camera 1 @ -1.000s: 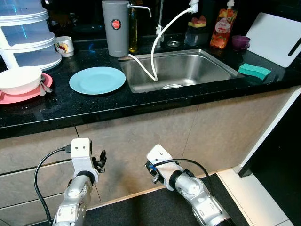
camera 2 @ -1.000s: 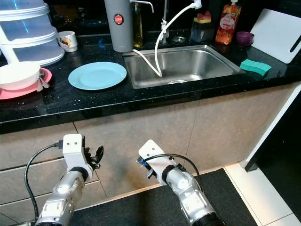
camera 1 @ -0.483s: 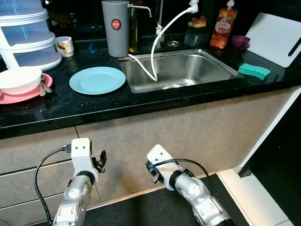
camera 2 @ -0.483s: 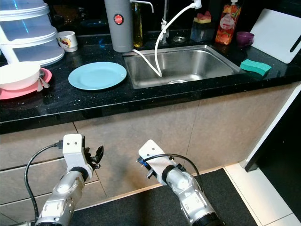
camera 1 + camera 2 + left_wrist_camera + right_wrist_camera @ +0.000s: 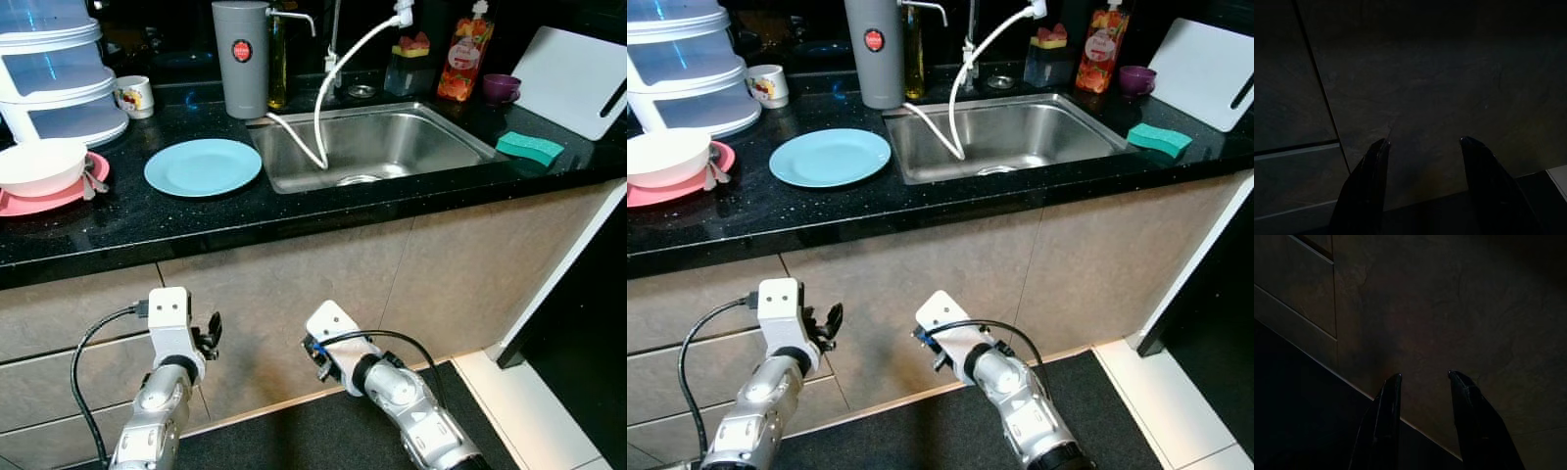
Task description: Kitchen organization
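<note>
1. Both grippers hang low before the beige stone-look cabinet front (image 5: 323, 264), under the counter edge. The left gripper (image 5: 1422, 147) has its black fingers spread with nothing between them; the right gripper (image 5: 1422, 379) is likewise parted and empty.
2. Far left on the speckled glossy black countertop (image 5: 147, 220): stacked translucent round containers (image 5: 59, 69), and a white bowl (image 5: 39, 164) on a pink plate (image 5: 49, 198).
3. A flat round light-blue plate (image 5: 203, 166) lies just left of the sink.
4. A matte grey cylindrical canister (image 5: 240, 59) stands behind.
5. A rectangular brushed-steel sink (image 5: 377, 145) holds a white hose (image 5: 323, 108).
6. At the right lie a green sponge (image 5: 530, 148) and a white cutting board (image 5: 573, 78).
</note>
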Available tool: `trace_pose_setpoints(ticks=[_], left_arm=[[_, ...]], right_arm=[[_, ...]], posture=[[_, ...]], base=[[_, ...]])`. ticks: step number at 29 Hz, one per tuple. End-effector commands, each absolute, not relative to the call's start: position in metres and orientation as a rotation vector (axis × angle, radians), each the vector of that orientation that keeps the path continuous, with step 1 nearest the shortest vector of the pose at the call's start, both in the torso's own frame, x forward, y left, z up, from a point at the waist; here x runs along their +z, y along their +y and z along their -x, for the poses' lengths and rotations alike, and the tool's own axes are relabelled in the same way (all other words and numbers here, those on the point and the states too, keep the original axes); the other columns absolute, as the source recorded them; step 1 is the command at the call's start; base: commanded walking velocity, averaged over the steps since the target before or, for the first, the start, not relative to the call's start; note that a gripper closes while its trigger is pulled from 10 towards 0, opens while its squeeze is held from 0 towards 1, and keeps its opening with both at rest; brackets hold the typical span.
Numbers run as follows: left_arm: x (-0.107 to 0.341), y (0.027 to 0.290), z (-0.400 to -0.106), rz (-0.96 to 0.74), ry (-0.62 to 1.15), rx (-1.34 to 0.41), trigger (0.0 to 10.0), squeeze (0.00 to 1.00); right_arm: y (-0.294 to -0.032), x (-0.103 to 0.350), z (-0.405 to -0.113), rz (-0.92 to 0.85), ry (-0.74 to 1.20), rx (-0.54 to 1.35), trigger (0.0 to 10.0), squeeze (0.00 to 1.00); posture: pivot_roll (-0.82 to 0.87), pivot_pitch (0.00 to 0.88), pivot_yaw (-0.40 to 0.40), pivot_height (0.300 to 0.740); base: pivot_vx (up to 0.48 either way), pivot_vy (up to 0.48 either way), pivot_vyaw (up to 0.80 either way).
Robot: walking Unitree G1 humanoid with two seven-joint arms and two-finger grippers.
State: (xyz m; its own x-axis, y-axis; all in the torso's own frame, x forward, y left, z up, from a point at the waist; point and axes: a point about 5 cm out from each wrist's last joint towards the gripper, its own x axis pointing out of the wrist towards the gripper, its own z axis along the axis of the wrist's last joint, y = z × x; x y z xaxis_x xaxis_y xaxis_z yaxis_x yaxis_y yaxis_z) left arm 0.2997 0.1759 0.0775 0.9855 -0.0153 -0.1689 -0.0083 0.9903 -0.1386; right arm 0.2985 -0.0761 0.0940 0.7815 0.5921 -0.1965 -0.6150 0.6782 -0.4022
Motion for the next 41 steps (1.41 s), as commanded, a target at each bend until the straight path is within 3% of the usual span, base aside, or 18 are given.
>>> trace_pose_setpoints(ticks=[1, 41], left_arm=[[0.0750, 0.1784, -0.2988, 0.132, 0.175, 0.000, 10.0, 0.00], [0.0762, 0.1778, -0.2999, 0.137, 0.172, 0.004, 10.0, 0.00]], right_arm=[[-0.0775, 0.0917, -0.2990, 0.465, 0.059, 0.671, 10.0, 0.00], [-0.0784, 0.0931, -0.3003, 0.465, 0.059, 0.673, 10.0, 0.00]], posture=[[-0.10, 0.039, 0.033, 0.740], [-0.10, 0.054, 0.031, 0.740]], base=[[0.000, 0.000, 0.00], [0.000, 0.000, 0.00]])
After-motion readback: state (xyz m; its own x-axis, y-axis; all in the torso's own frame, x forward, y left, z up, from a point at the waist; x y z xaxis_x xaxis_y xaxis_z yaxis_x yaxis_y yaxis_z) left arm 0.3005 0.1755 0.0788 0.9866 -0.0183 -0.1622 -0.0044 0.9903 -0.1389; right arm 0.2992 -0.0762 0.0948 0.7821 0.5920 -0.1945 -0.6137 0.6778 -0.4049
